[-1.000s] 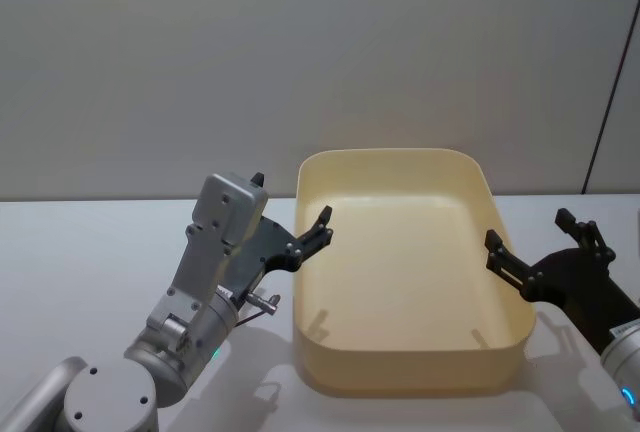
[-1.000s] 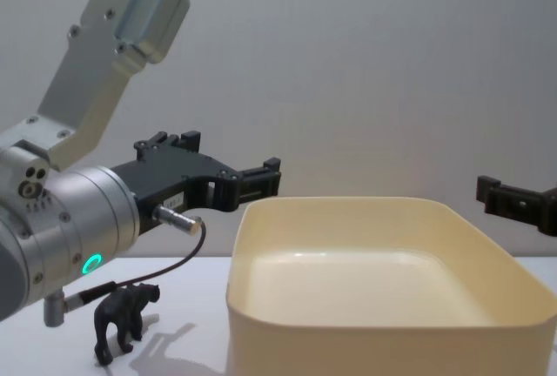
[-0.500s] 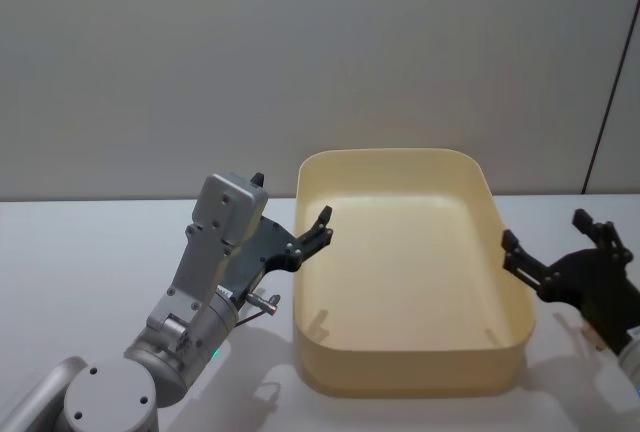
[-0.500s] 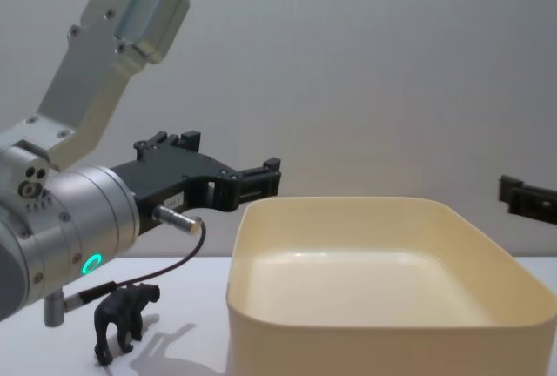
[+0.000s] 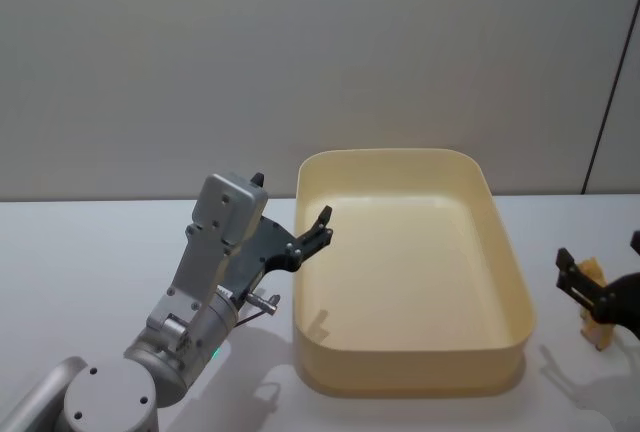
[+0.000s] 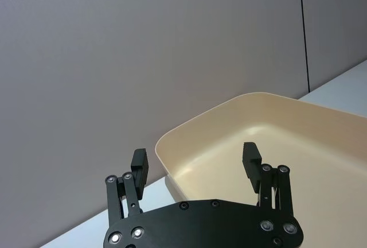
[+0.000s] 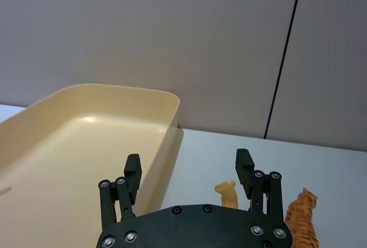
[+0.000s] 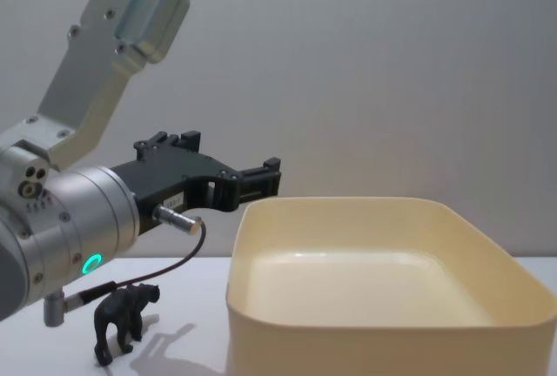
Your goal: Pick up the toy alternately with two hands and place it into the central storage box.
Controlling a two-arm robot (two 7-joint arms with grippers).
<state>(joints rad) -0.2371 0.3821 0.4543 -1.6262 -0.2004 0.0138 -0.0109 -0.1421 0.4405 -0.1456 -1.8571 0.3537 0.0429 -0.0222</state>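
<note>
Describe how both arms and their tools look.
The left arm is a silver cylinder with an angular silver link, a green ring light and a thin black cable. The left tool and right tool are black, two-pronged, with silver screws.

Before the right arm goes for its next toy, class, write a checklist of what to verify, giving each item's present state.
1. Right gripper fingers open: ok.
2. Small tan toy on the table just ahead of those fingers, striped tiger toy beside it: ok.
3. Fingers low enough to close on the tan toy: cannot tell.
4. Storage box holds nothing, room inside: ok.
5. Left gripper open at the box's left rim, away from the right arm: ok.
</note>
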